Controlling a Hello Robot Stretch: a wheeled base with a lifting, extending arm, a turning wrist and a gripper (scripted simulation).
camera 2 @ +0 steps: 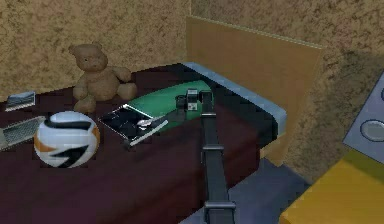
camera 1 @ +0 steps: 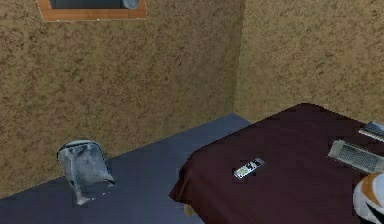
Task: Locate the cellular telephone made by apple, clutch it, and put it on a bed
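A wide bed under a dark maroon cover takes up most of the room, its wooden headboard against the speckled wall. The robot's dark arm reaches out above the cover. A green pillow lies by the headboard, a brown teddy bear sits beside it, and a white, orange and black ball rests nearer. The phone lies flat on the cover near the bed's corner. The gripper shows against the pillow; I cannot tell how its fingers stand, nor whether it holds anything.
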